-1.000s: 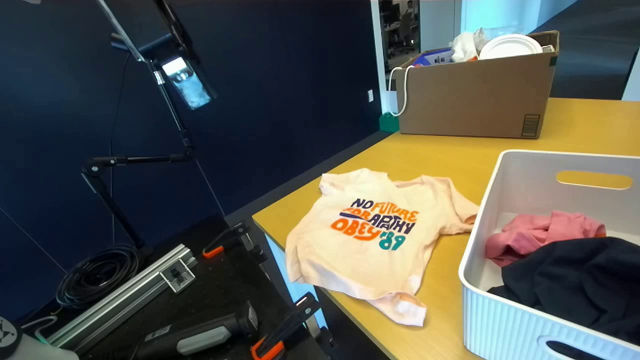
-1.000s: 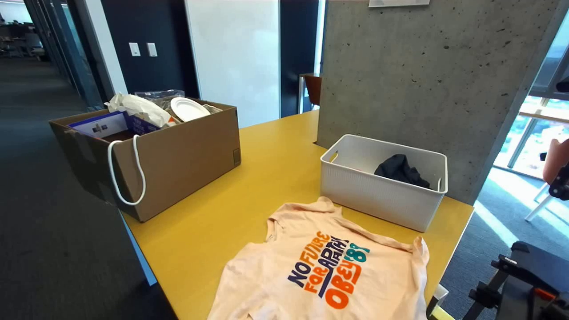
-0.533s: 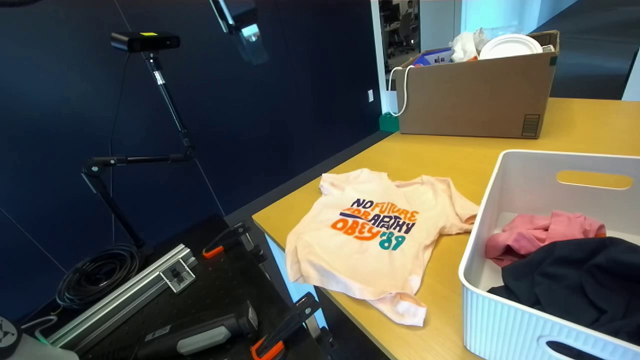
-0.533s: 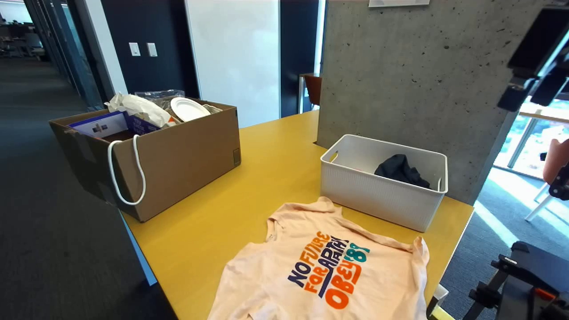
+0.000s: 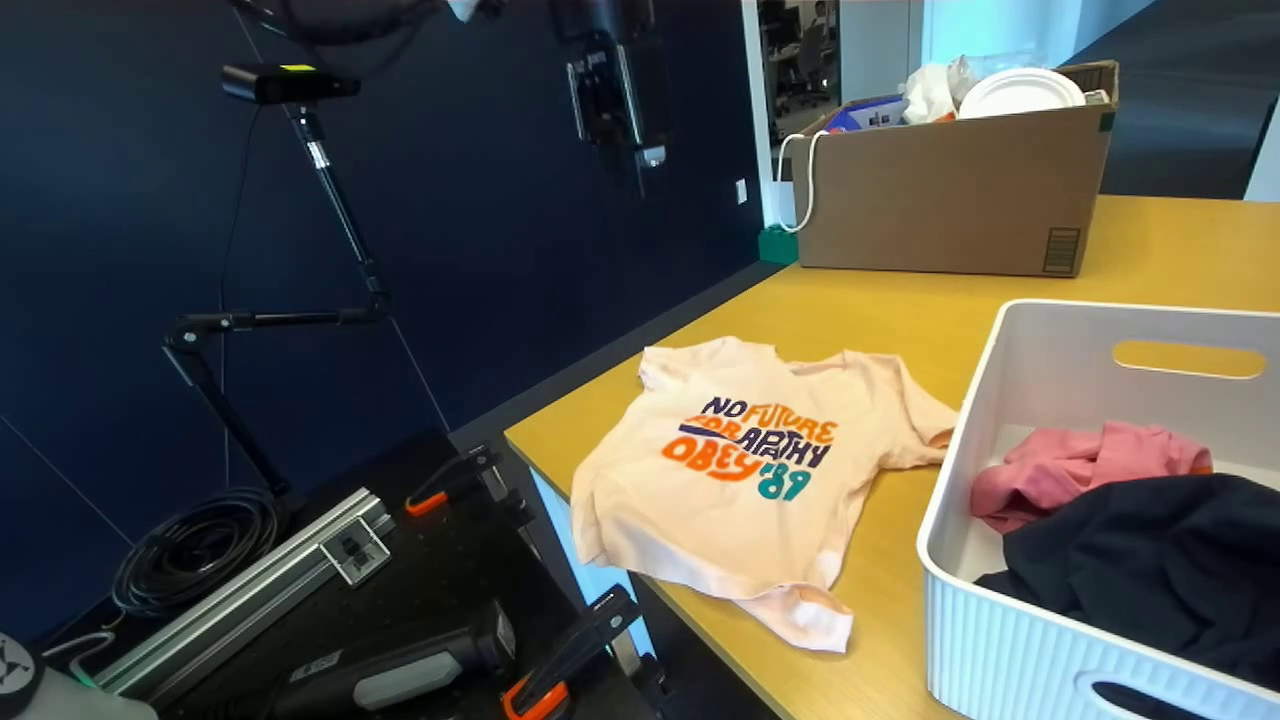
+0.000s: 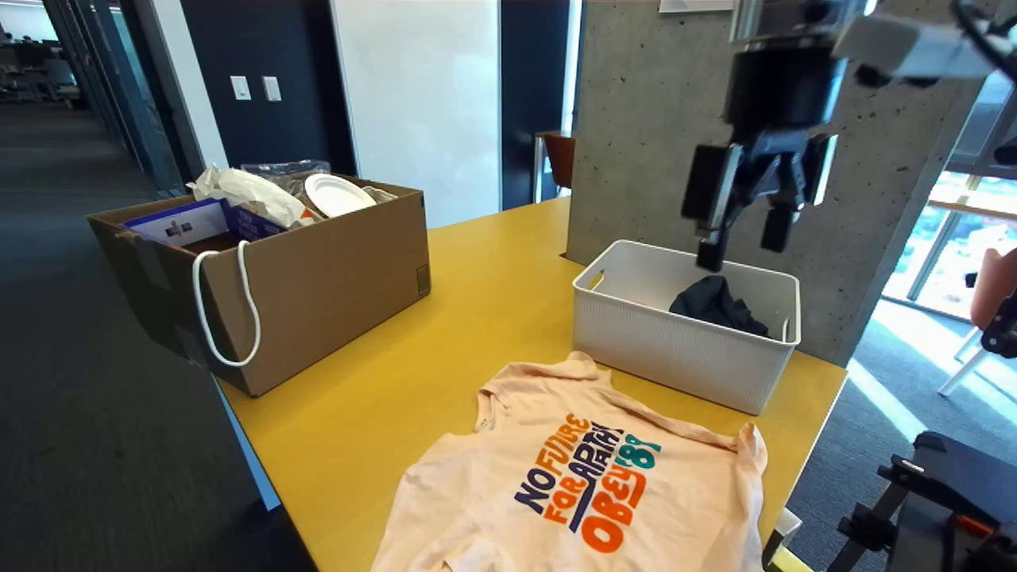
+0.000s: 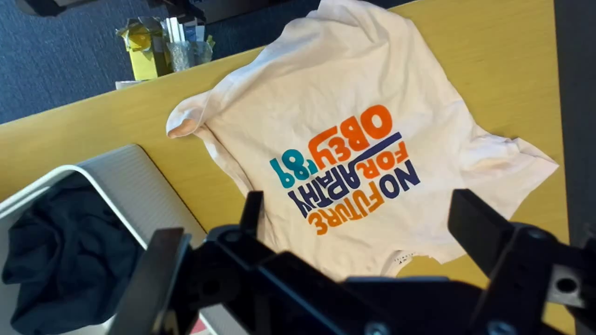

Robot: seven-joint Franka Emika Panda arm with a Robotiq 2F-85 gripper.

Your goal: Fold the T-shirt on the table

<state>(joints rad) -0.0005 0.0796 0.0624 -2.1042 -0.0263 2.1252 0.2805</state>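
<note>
Jaws apart and empty, the gripper (image 6: 744,241) should pinch the T-shirt (image 7: 344,111) shallowly at its curled corner (image 7: 187,120), nine o'clock in the wrist view.

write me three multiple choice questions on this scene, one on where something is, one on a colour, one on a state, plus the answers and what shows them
1. Where does the dark garment lie?
A) in the cardboard box
B) in the white basket
C) on the floor

2. What colour is the "'89" on the T-shirt?
A) teal green
B) orange
C) pink

3. How does the gripper stand?
A) shut on the T-shirt
B) shut, holding nothing
C) open, holding nothing

Right letters:
1 B, as both exterior views and the wrist view show the garment inside the basket.
2 A, as the digits read teal green in all three views.
3 C, as its jaws stand apart in the air in an exterior view, with no cloth gripped.
</note>
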